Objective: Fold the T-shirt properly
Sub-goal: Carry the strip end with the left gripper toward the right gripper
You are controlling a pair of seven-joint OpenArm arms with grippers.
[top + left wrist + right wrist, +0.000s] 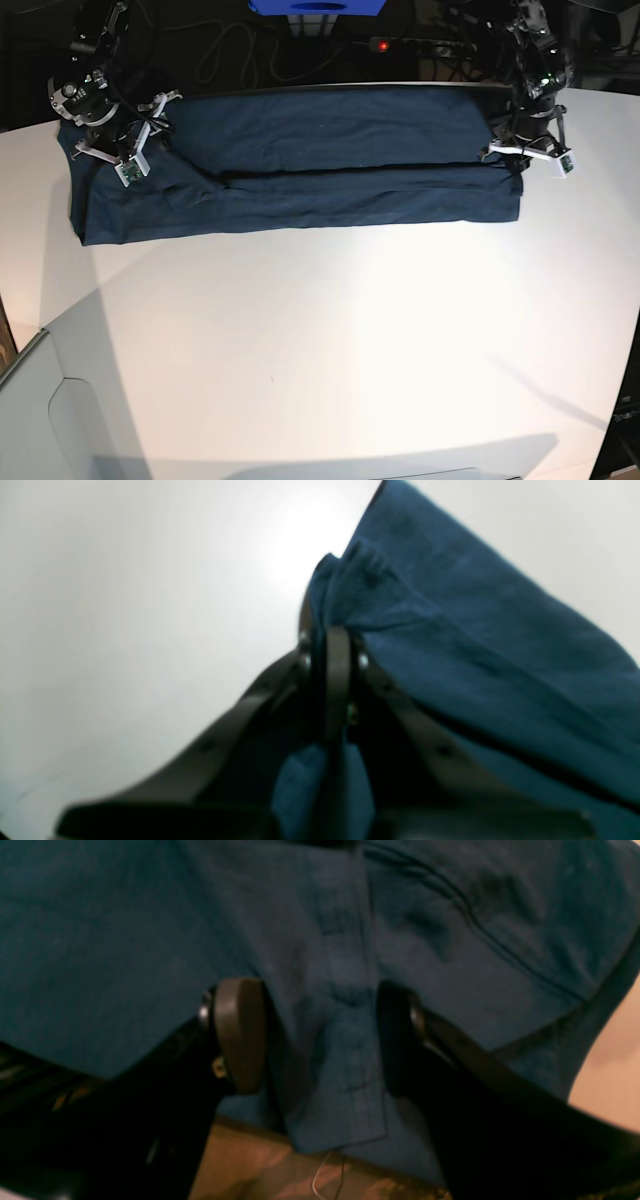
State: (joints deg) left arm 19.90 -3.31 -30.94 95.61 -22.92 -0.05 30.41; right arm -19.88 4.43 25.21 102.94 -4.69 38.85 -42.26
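Observation:
The dark navy T-shirt [300,160] lies as a long folded band across the far side of the white table [320,340]. At its right end, my left gripper [520,150] grips the cloth. In the left wrist view that gripper [332,640] is shut on a pinched fold of the T-shirt [475,630], which drapes away to the right. My right gripper [125,150] is at the shirt's left end. In the right wrist view it [320,1037] is open, and its pads [240,1035] straddle a stitched strip of the T-shirt [125,940].
A blue object [318,6], a power strip with a red light [380,44] and cables lie behind the table's far edge. A pale panel [40,420] sits at the near left corner. The shirt's edge hangs over brown floor [250,1165] in the right wrist view.

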